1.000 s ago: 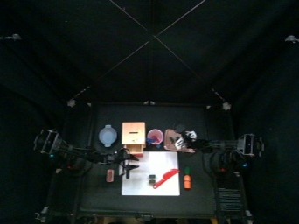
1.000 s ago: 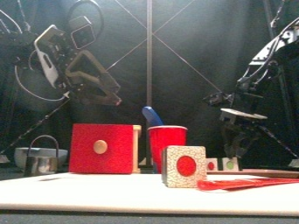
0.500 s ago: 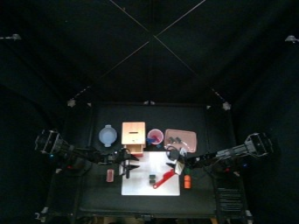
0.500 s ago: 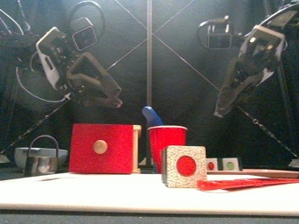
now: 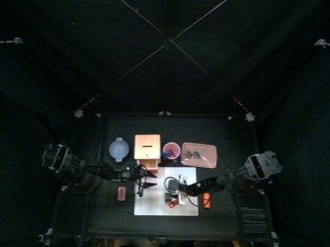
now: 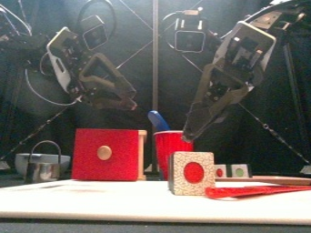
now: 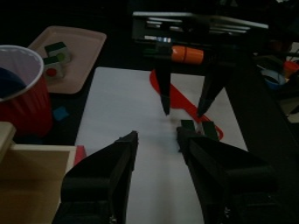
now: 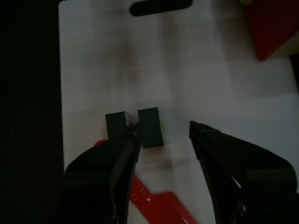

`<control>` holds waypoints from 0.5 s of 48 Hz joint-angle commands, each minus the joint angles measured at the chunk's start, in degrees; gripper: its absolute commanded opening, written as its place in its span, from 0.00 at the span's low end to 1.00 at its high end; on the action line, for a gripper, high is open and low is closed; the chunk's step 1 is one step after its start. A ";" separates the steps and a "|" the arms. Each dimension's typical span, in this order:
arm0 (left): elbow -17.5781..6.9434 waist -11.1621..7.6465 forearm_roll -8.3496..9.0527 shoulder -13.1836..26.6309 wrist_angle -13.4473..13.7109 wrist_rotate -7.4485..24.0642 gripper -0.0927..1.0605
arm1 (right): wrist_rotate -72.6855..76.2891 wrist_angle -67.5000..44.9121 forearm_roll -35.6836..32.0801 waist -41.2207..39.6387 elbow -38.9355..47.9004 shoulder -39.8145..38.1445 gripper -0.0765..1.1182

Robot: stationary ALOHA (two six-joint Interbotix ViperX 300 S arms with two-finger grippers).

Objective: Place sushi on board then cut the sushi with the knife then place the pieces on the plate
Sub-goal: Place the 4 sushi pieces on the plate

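Reaching in from the right edge of the table (image 5: 100, 214) with the right gripper (image 8: 163, 131), angled down over the middle, jaws apart. Holding the left gripper (image 7: 158, 136) up left of it, jaws apart too.

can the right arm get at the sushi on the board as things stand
Probably yes. The right gripper hangs open over the sushi on the white board, with nothing between them; the red knife lies off to one side.
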 commanded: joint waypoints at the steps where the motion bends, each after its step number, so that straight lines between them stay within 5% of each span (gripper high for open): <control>1: -1.23 0.09 0.18 -1.05 -0.18 0.00 0.77 | -0.09 -1.05 0.00 -0.26 -1.85 0.09 0.76; 24: -0.70 0.09 0.09 -1.14 -0.18 -0.18 0.77 | -0.09 -2.81 1.14 -0.53 -1.41 2.64 0.76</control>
